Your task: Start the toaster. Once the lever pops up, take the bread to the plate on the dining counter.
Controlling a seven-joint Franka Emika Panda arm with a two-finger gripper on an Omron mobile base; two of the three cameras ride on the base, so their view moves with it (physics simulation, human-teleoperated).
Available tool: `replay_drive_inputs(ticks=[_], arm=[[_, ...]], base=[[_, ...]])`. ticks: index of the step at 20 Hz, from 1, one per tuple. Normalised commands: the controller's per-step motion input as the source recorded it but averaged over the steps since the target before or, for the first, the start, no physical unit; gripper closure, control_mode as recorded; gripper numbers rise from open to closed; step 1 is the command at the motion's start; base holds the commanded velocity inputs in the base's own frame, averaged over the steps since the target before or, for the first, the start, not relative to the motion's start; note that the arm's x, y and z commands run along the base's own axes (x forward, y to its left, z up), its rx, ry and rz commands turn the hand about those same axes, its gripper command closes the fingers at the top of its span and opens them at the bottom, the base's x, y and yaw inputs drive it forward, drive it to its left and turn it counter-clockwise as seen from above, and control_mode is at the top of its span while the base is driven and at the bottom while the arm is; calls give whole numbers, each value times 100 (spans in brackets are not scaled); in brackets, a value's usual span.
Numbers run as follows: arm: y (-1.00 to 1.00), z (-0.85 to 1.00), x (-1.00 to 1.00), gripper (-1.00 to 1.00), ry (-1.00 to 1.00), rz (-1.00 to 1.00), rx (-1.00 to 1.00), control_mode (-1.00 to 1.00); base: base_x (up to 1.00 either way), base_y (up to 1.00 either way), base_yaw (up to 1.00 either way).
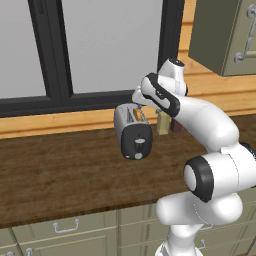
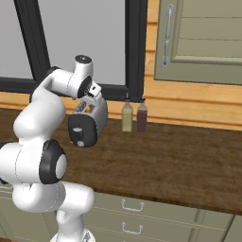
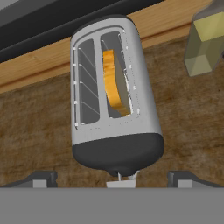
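Note:
The silver-grey toaster (image 1: 131, 129) (image 2: 90, 120) (image 3: 114, 113) stands on the wood counter by the window, its black end panel facing the robot. The bread (image 3: 114, 83), a tan slice with a yellow-brown crust, sits sunk in the right-hand slot, and the other slot is empty. On the end panel the lever (image 1: 139, 142) sits above the round knob (image 1: 138, 155). My gripper (image 3: 114, 178) hangs just above the toaster's near end, open, with its fingertips (image 3: 41, 177) spread wide on either side of the panel and the lever between them. The plate and the dining counter are out of view.
Two bottles, an olive-yellow one (image 2: 126, 118) (image 3: 204, 39) and a dark red one (image 2: 141, 118), stand against the wall right of the toaster. A wall cabinet (image 1: 225, 35) hangs at the upper right. The counter (image 1: 60, 170) has drawers below its front edge.

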Motion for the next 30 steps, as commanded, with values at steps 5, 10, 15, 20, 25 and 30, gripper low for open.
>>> replay_drive_inputs(ticks=[5,10,15,20,25,30], arm=[[0,0,0,-100,0,0,0,-100],[0,0,0,-100,0,0,0,-100],[0,0,0,-100,0,0,0,-100],[0,0,0,-100,0,0,0,-100],[0,0,0,-100,0,0,0,-100],[0,0,0,-100,0,0,0,-100]], base=[[0,0,0],[0,0,0],[0,0,0],[0,0,0],[0,0,0],[0,0,0]])
